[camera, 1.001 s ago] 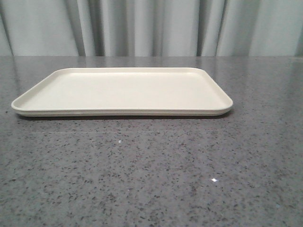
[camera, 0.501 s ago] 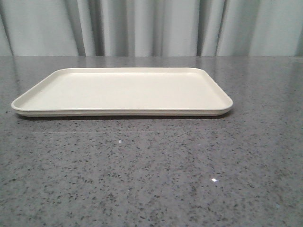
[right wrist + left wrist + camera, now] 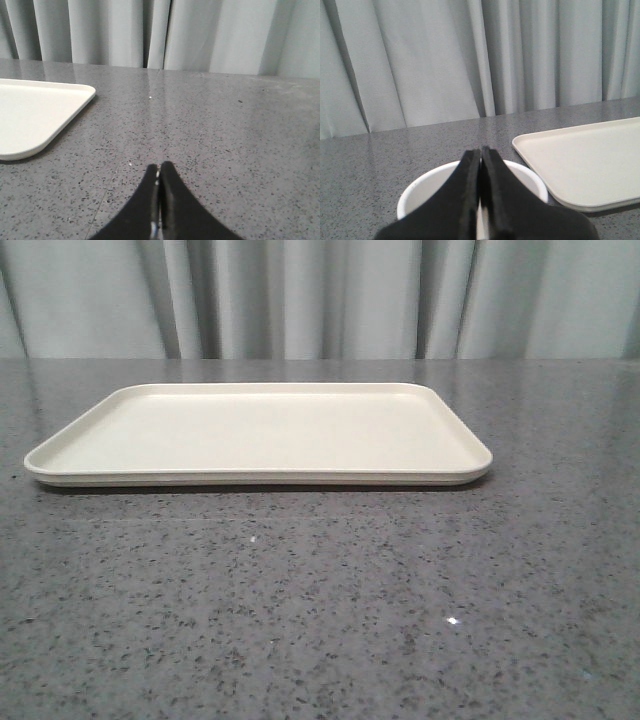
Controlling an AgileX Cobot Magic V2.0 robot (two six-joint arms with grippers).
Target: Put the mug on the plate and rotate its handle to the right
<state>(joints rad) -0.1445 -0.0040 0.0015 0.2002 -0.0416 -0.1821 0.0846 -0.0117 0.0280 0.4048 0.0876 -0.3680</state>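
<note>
The cream plate (image 3: 130, 435) lies empty on the grey table in the front view; neither gripper nor the mug shows there. In the left wrist view my left gripper (image 3: 480, 151) is shut and empty, its jaws pressed together right above the white mug (image 3: 422, 187), whose open rim shows on both sides of the fingers. The mug stands on the table beside the plate's near corner (image 3: 580, 165). Its handle and face print are hidden. In the right wrist view my right gripper (image 3: 159, 166) is shut and empty over bare table, the plate's corner (image 3: 40, 115) off to one side.
Grey-white curtains (image 3: 320, 295) hang behind the speckled grey stone table (image 3: 320, 600). Nothing else stands on the table in any view.
</note>
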